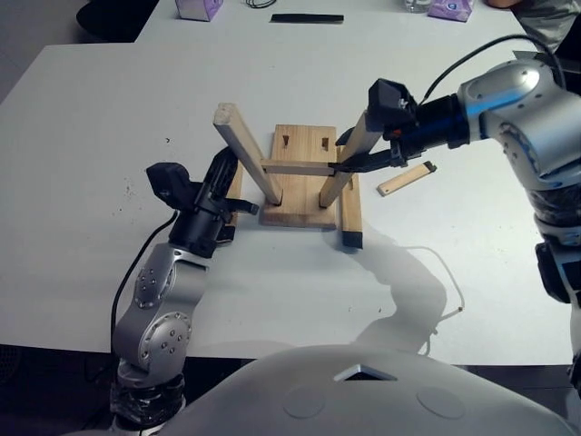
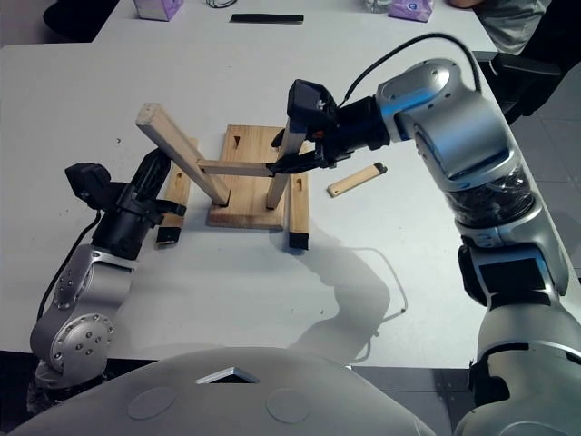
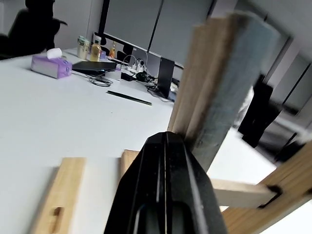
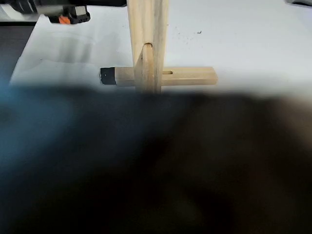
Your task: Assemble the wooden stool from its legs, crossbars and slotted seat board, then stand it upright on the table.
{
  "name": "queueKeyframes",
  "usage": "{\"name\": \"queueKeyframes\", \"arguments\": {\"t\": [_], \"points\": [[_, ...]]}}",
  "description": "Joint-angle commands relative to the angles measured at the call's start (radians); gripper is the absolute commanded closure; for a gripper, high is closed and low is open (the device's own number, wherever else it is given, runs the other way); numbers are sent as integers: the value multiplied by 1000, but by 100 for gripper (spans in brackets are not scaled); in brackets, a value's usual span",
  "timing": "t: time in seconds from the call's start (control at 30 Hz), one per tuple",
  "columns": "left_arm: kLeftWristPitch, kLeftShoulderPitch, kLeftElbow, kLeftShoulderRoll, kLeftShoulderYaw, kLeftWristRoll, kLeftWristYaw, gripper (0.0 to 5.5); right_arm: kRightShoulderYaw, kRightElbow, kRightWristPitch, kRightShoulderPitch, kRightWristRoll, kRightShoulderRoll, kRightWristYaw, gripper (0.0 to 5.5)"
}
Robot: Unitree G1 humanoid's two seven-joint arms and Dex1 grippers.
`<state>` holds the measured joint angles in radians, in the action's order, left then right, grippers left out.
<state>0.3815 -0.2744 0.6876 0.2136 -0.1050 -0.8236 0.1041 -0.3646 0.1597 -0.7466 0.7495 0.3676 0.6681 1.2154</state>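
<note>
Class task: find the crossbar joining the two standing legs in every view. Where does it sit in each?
Left eye view: crossbar at centre, level between two standing legs.
Right eye view: crossbar left of centre, between those legs.
Left wrist view: crossbar just past the left gripper, running to the far leg.
Right wrist view: crossbar nearly end-on against a leg.
Shared landmark: the leg it plugs into.

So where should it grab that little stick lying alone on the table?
I'd grab the stick around its middle, coming straight down from above and pinching its two long sides. It lies flat on the table, slanted, with nothing touching it, and its narrow width should suit a pinch.
</note>
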Motion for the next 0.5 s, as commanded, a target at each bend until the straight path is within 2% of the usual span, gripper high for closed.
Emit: {"name": "queueKeyframes", "arguments": {"t": [0.03,0.13,0.33,0.5], "points": [[12,-16,1,22,-56,-113,72,550,55,32,34,-80,26,18,-3,240],[11,-33,-27,44,-101,-122,87,550,153,81,14,-115,72,21,-48,188],[5,-21,-59,78,-186,-144,99,550,384,163,-65,-127,226,11,-152,188],[5,152,-227,147,-239,36,-21,550,589,233,-101,-278,302,30,-261,188]]}}
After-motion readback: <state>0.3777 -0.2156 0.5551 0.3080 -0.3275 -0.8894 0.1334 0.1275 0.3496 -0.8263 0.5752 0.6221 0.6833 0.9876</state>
